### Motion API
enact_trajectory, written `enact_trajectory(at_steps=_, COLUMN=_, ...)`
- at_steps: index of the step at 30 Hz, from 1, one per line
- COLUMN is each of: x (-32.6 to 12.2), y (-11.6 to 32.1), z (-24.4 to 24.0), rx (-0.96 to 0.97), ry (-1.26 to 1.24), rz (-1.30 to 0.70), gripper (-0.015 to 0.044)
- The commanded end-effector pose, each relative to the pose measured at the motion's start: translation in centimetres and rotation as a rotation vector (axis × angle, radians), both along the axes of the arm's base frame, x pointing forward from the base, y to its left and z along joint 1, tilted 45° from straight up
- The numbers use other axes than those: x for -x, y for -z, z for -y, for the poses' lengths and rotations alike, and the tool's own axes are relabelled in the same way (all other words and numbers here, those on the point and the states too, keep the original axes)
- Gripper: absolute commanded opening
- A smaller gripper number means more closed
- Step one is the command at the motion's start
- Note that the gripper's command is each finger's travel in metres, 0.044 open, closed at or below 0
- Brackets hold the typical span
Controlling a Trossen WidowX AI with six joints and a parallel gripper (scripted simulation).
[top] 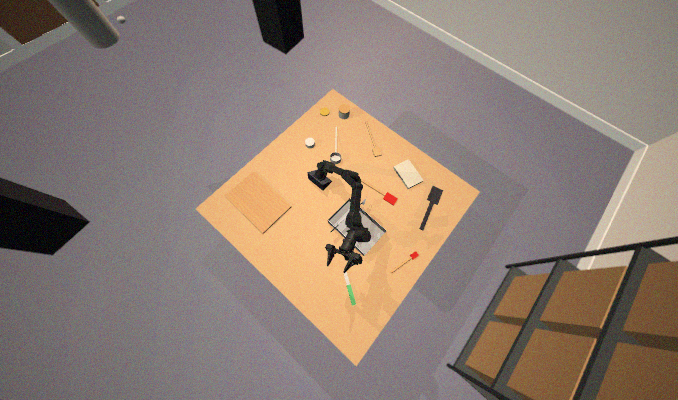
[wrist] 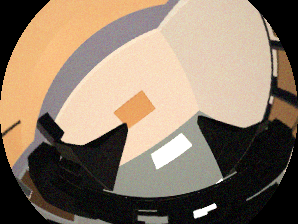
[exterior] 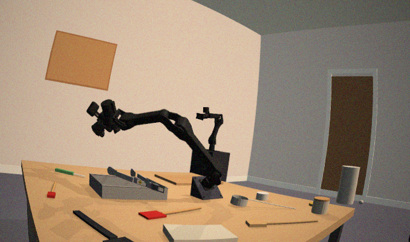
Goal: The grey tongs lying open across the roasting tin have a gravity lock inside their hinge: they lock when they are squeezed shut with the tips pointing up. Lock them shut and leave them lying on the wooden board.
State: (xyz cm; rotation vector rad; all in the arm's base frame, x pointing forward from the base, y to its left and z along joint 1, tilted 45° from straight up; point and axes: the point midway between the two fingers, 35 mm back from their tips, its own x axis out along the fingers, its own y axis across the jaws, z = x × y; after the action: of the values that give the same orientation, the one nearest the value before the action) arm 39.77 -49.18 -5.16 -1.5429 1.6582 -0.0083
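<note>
My gripper (top: 337, 267) (wrist: 162, 123) is open and empty. It is raised high above the table, beyond the roasting tin (top: 376, 234) (exterior: 135, 193), with its fingers turned away from the arm's base. The grey tongs (exterior: 118, 173) lie open across the tin's rim, well below the gripper. In the top view the arm covers most of them. The wooden board (top: 256, 202) (exterior: 178, 179) lies flat on the table, apart from the tin, with nothing on it in the top view. The wrist view shows walls, ceiling and table edge, not the tongs.
A green-handled tool (top: 351, 295) (exterior: 64, 172) lies beyond the tin. Two red-headed tools (top: 390, 198) (top: 414, 255), a black spatula (top: 435, 195) and a pale block (top: 408, 174) lie beside it. A small pan (top: 335, 158) and a wooden-topped pot (top: 344, 111) stand near the arm's base.
</note>
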Motion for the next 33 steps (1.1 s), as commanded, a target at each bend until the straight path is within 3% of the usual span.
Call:
enact_trajectory(at_steps=1, x=-0.2, y=1.4, z=-3.6, rx=-0.186, ry=-0.146, rz=-0.089, gripper=0.044)
enact_trajectory(at_steps=12, x=2.5, y=0.6, z=-18.4, rx=-0.836, ry=-0.537, rz=-0.219, gripper=0.044)
enact_trajectory(at_steps=24, x=8.1, y=-9.7, z=-34.8, rx=-1.563, ry=-0.727, rz=-0.097, gripper=0.044)
enact_trajectory(at_steps=33, x=8.1, y=-10.4, z=-35.4, rx=-1.601, ry=-0.729, rz=-0.082, gripper=0.044)
